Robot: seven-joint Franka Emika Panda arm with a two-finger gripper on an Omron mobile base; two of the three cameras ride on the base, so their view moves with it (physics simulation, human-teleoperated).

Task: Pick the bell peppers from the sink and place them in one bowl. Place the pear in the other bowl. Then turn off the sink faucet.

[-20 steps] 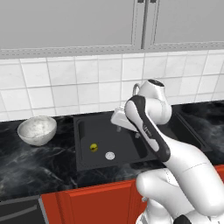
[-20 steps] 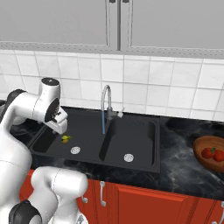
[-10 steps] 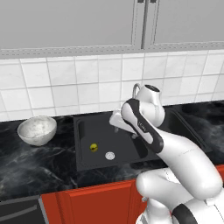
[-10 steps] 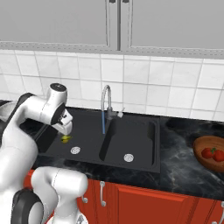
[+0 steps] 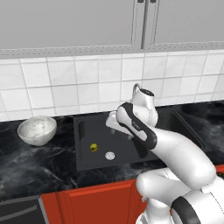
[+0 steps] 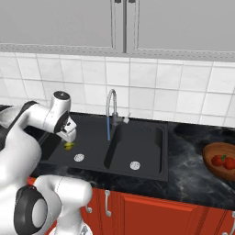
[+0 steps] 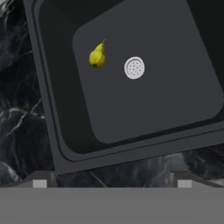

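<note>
Sink [image 7: 144, 109]: black, lying beyond the fingers. White bowl [image 5: 37, 129]: on the counter, well apart from the fingers, past the sink's left rim. Brown bowl [image 6: 222, 160]: on the counter well to the other side, holding the peppers [image 6: 223, 161]. Tap [image 6: 110, 112]: water running. Gripper [image 7: 112, 184]: above the left basin, fingers spread wide, nothing between them. Pear [image 7: 97, 56]: on the basin floor ahead of the fingertips, left of centre, just beside the drain [image 7: 134, 68].

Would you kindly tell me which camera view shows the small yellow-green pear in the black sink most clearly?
The hand view: the small yellow-green pear lies unobstructed beside the round silver drain disc. Both base views show it as a tiny yellow speck in the basin.
</note>
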